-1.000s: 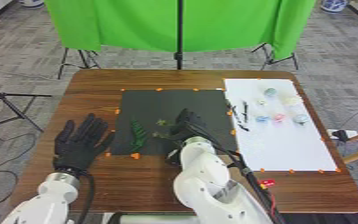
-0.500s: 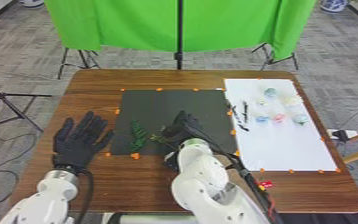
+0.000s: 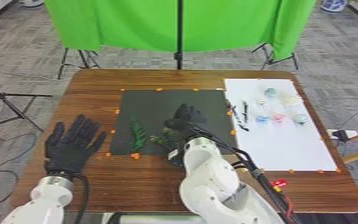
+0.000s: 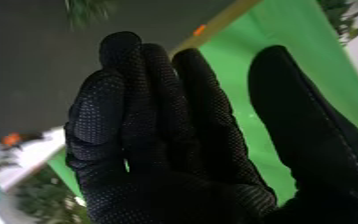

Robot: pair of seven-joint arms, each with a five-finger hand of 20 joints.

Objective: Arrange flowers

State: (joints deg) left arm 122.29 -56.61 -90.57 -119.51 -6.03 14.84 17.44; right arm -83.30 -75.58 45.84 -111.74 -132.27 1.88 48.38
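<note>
Wooden table: holds everything within reach of both arms.
Green cloth: hangs beyond the table, probably as a plain backdrop.
Dark mat: lies mid-table, seemingly the arranging area.
White sheet: on the right, likely the supply side.
Left hand: fingers extended and spread, grasping nothing; beside the mat, presumably waiting.
Right hand: released, fingers partly curled and thumb apart, over the mat, perhaps placed to adjust the greenery.
Leafy stem: on the mat's left part, pointing away from the robot, perhaps as a base for the blooms.
Green sprig: on the mat, near the right hand; where it ends, and whether they touch, I cannot tell.
Flowers: grouped on the sheet, likely for later picking; petals too small to make out.
Thin dark pieces: near the sheet's left edge; what they are is unclear.
</note>
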